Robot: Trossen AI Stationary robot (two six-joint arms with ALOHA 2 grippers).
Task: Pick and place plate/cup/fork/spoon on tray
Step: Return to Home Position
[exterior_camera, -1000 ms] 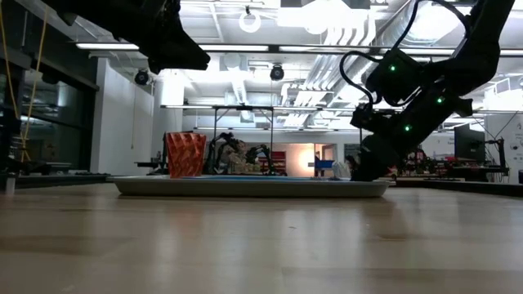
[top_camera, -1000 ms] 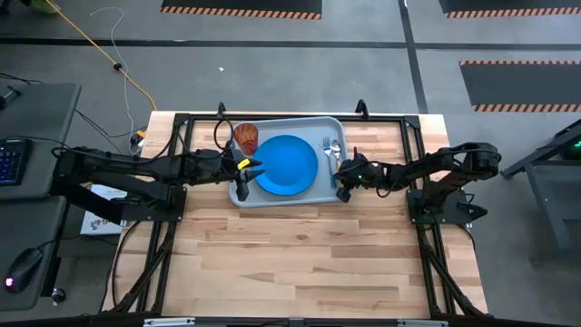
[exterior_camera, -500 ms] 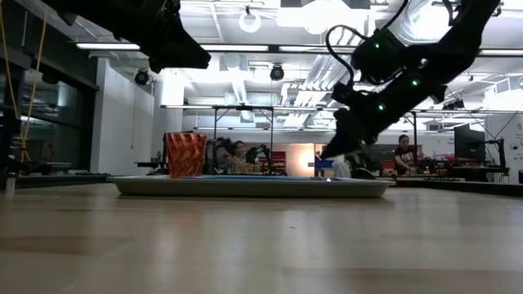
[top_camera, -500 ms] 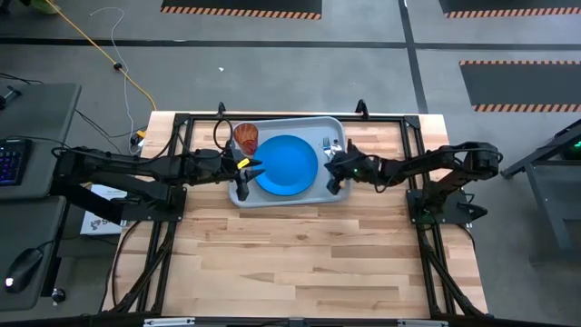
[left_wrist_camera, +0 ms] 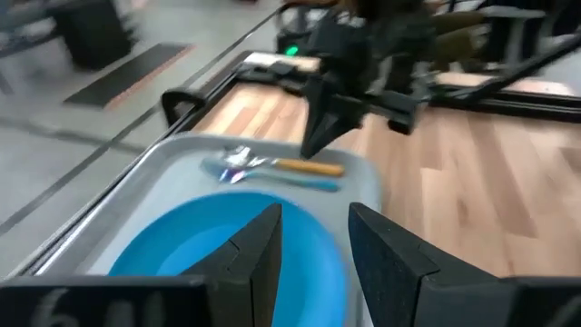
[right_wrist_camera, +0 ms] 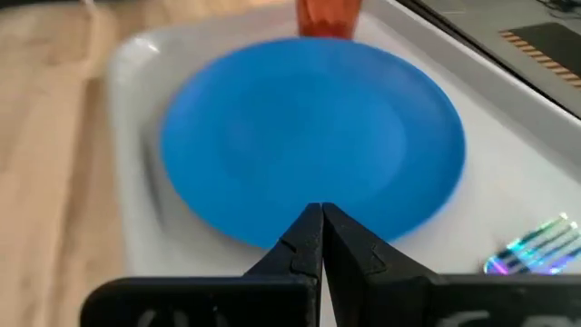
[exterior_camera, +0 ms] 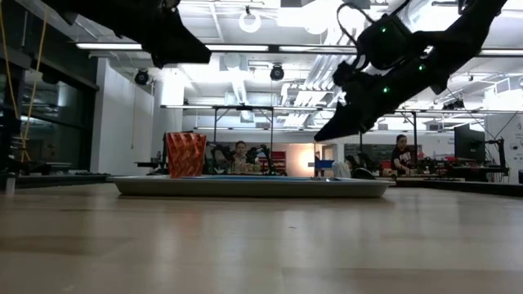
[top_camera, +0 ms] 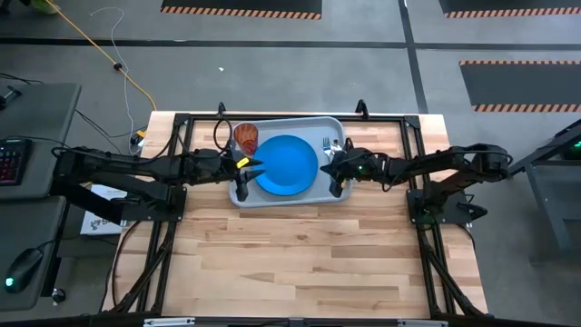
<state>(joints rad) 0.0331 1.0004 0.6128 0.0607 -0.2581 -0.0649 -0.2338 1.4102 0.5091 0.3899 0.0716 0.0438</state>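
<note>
All four pieces are on the tray; the arms only need to pull back.

The plate lies in the middle of the tray, with the cup in the tray's far left corner. The spoon and fork lie side by side just right of the plate. By my reading the placing is done and only the return home is left. The right gripper hangs above the tray's right part, its jaws together and holding nothing. The left gripper hovers over the plate's left edge with its jaws apart and empty. Compared with a second ago, the right gripper has risen from tray level at the right end to well above the rim. The left arm and the tableware have not moved.
</note>
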